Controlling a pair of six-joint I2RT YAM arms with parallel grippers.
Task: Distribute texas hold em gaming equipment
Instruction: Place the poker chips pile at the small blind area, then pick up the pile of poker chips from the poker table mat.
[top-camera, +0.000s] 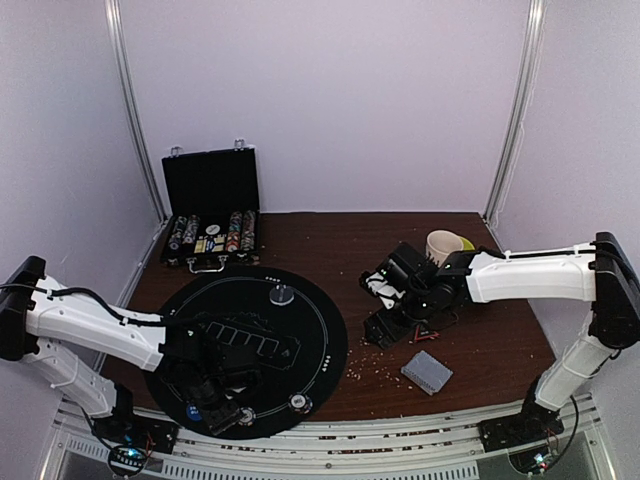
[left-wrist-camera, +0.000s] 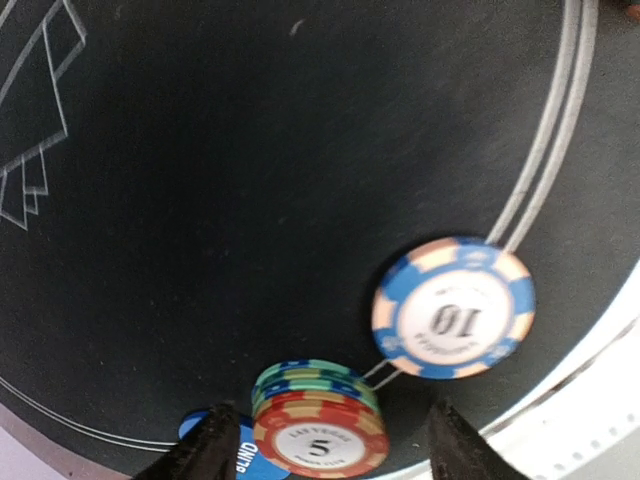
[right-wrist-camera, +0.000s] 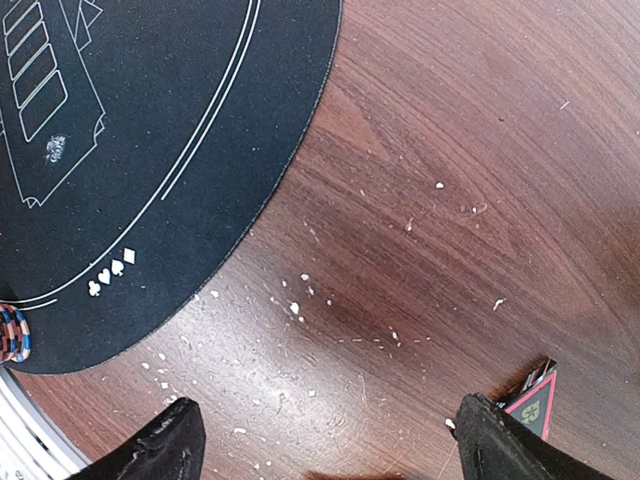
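Poker chip stack, red 5 chip on top, sits on black round mat near its edge. Blue 10 chip lies flat just beside it. Left end effector straddles stack, fingers apart. Right end effector hovers, fingers wide, over wooden bench beside mat. Grey-blue card deck lies on bench, right of mat.
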